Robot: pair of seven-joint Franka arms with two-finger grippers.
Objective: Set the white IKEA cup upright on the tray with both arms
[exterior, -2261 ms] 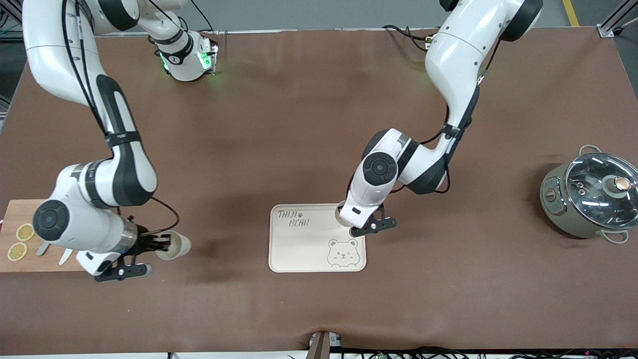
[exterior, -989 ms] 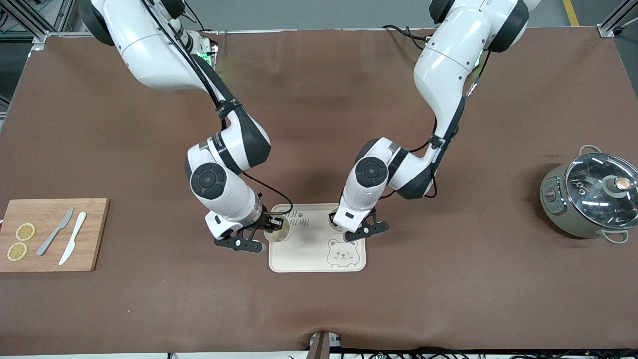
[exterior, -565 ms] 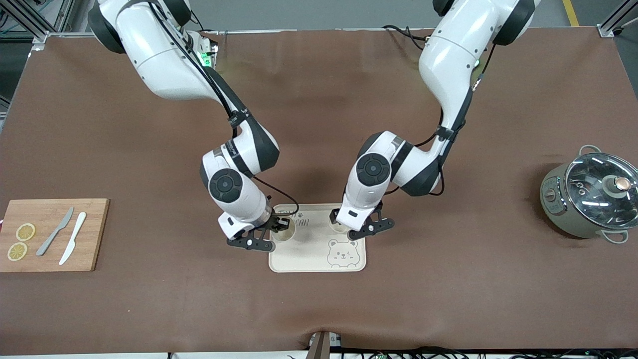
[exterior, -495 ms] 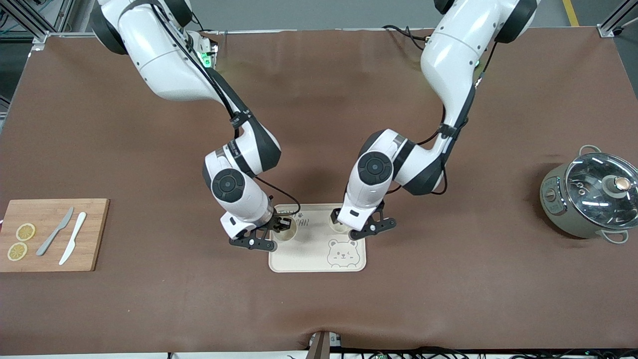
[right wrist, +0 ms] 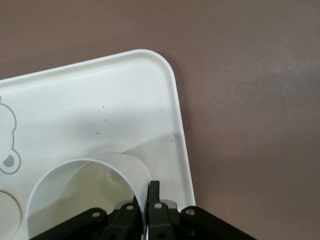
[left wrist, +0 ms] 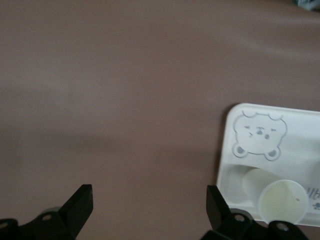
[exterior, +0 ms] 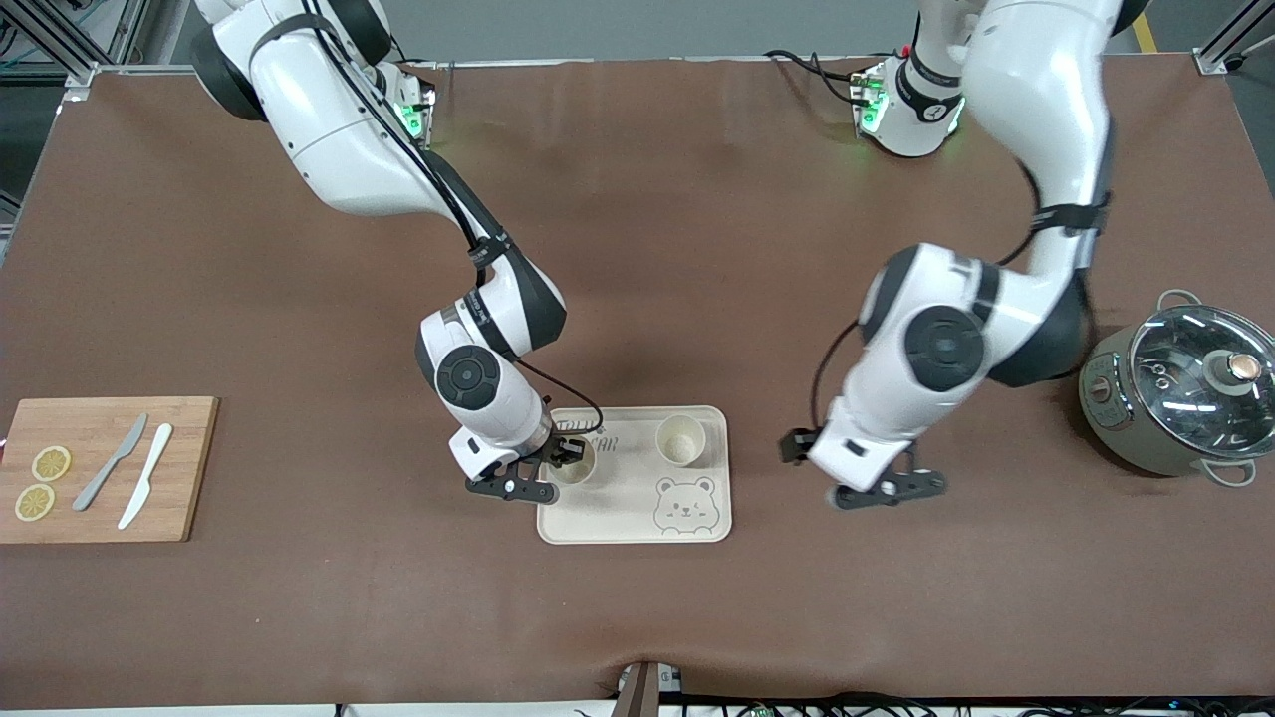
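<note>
The cream bear tray (exterior: 623, 498) lies mid-table. One white cup (exterior: 680, 440) stands upright and free on the tray's corner toward the left arm's end; it also shows in the left wrist view (left wrist: 282, 200). My right gripper (exterior: 563, 456) is shut on the rim of a second white cup (exterior: 575, 464), held upright at the tray's corner toward the right arm's end. In the right wrist view my right gripper (right wrist: 148, 192) pinches the cup's wall (right wrist: 85, 195) over the tray (right wrist: 125, 100). My left gripper (exterior: 812, 468) is open and empty over bare table beside the tray (left wrist: 300, 150).
A wooden cutting board (exterior: 179, 498) with two knives and lemon slices lies at the right arm's end. A grey pot with a glass lid (exterior: 1180, 393) stands at the left arm's end.
My left gripper let go of its cup on the tray and swung away toward the left arm's end. My right gripper carried its cup from beside the cutting board onto the tray.
</note>
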